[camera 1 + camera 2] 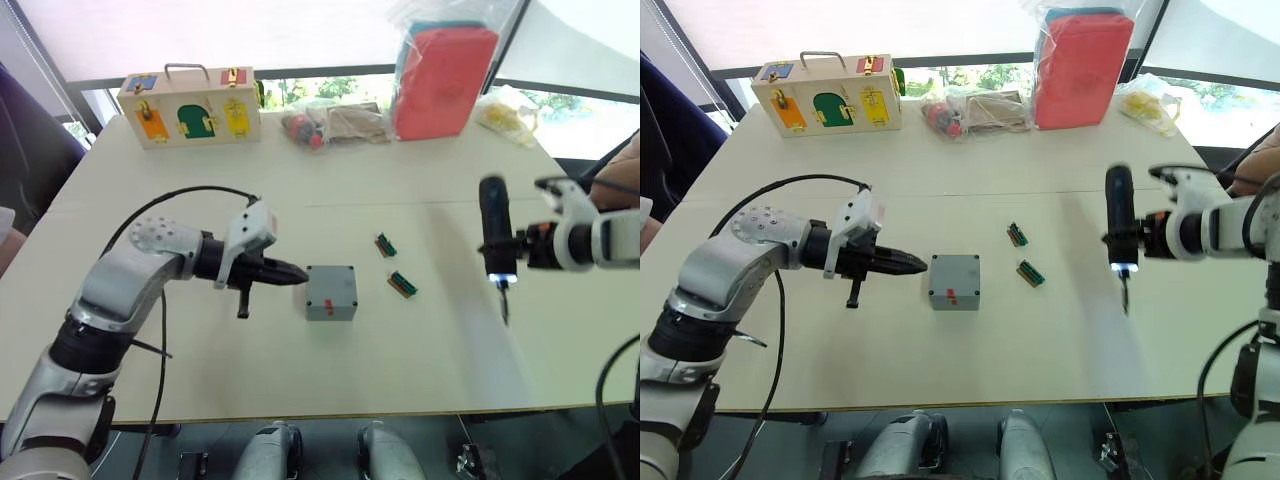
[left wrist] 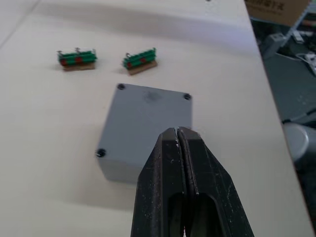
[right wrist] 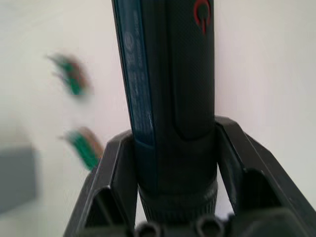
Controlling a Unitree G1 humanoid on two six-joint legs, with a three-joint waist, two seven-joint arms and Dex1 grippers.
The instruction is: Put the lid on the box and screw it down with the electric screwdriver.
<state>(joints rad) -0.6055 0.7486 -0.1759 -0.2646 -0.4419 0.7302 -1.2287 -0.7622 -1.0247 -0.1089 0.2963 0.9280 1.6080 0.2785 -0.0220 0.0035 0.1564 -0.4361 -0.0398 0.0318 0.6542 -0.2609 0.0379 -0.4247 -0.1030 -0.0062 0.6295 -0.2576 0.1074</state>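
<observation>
The grey box [image 1: 331, 305] stands mid-table with the flat grey lid [image 2: 148, 106] lying on top of it, dark screw holes showing at its corners. My left gripper [image 1: 300, 273] is shut and empty, its tips right at the box's left side. Off to the right, well clear of the box, my right gripper [image 1: 512, 248] is shut on the black electric screwdriver [image 1: 494, 228]. It hangs upright above the table with the bit pointing down and the tip light on. In the right wrist view the fingers [image 3: 116, 163] clamp the tool's barrel [image 3: 170, 74].
Two small green terminal pieces [image 1: 386, 245] [image 1: 402, 284] lie just right of the box. A wooden case with coloured latches [image 1: 188, 105], small bags [image 1: 335, 122] and a red pack in plastic [image 1: 443, 75] line the far edge. A person's hand [image 1: 622, 165] shows at the right.
</observation>
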